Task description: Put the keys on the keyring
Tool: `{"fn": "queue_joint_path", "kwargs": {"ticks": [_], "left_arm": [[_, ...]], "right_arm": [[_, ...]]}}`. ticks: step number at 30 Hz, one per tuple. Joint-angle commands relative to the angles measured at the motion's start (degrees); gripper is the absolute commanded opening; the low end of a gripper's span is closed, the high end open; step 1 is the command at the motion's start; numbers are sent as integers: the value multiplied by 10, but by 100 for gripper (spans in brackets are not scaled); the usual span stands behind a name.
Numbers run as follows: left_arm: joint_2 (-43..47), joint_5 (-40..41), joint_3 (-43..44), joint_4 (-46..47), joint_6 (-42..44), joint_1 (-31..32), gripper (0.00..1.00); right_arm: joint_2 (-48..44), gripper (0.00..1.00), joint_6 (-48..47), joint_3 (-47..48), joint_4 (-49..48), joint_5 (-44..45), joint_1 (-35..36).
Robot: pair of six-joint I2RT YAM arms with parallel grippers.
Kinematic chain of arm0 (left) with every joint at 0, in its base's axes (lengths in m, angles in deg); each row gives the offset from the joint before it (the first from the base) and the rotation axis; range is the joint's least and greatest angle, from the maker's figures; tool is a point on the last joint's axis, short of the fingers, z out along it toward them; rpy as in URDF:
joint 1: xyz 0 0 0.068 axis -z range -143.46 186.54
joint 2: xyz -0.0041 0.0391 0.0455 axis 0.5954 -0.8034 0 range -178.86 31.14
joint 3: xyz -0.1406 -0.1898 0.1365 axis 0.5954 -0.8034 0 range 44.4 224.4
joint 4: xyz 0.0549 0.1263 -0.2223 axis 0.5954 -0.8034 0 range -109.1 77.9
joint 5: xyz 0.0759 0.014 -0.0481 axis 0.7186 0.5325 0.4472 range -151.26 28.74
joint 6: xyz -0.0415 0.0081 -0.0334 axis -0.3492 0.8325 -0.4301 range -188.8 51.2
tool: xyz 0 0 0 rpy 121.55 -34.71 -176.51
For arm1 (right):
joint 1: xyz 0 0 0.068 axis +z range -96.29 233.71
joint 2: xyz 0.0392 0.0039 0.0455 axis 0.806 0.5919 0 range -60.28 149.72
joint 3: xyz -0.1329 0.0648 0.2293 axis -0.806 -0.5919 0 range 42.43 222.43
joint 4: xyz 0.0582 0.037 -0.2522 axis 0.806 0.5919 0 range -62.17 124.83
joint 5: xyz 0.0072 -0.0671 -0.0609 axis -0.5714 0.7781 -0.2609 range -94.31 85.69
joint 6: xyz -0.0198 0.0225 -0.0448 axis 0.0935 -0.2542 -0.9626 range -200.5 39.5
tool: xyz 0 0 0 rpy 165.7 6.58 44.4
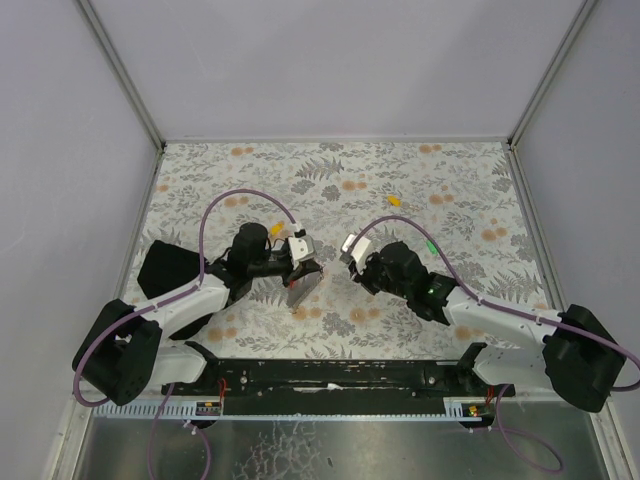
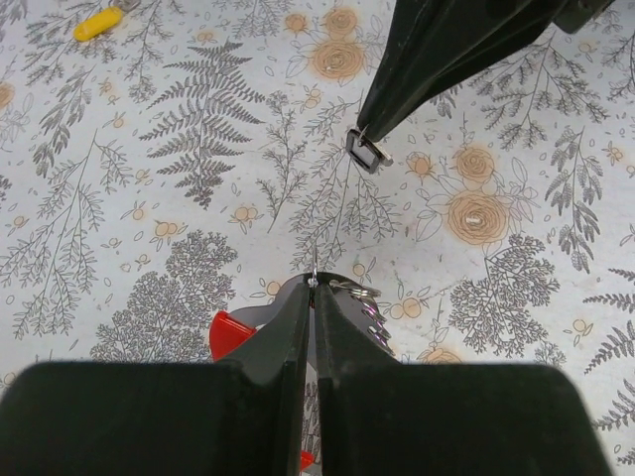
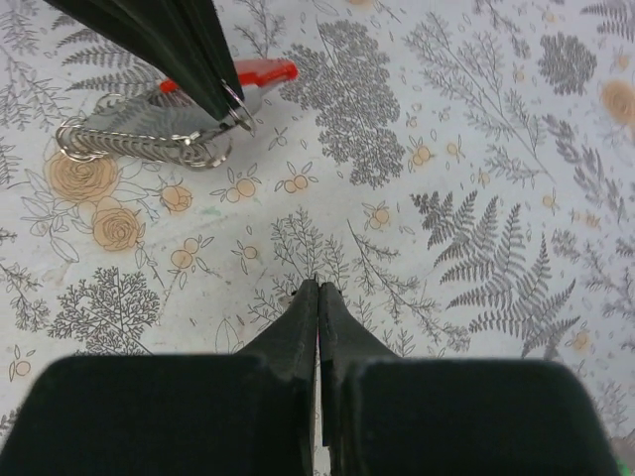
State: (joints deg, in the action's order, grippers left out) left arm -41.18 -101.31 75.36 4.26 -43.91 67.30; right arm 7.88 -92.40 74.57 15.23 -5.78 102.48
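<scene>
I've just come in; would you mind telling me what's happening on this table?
The left gripper has its jaws shut on a thin wire ring of the keyring, near the middle of the patterned table. The right gripper pinches a small black-headed key in shut jaws, close to that ring but not yet on it. A yellow key lies loose farther back.
</scene>
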Motion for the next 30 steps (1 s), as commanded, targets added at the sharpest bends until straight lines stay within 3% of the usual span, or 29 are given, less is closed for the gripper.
{"fn": "queue_joint_path", "kwargs": {"ticks": [1,14,30], "left_arm": [[1,-31,-5,35,24,5,0],[-10,-77,6,32,21,6,0],[-20,-88,15,27,11,6,0]], "right_arm": [[-19,0,-94,30,19,-64,1],[-30,0,-173,8,-64,-156,2],[14,0,-170,16,-87,-184,1]]}}
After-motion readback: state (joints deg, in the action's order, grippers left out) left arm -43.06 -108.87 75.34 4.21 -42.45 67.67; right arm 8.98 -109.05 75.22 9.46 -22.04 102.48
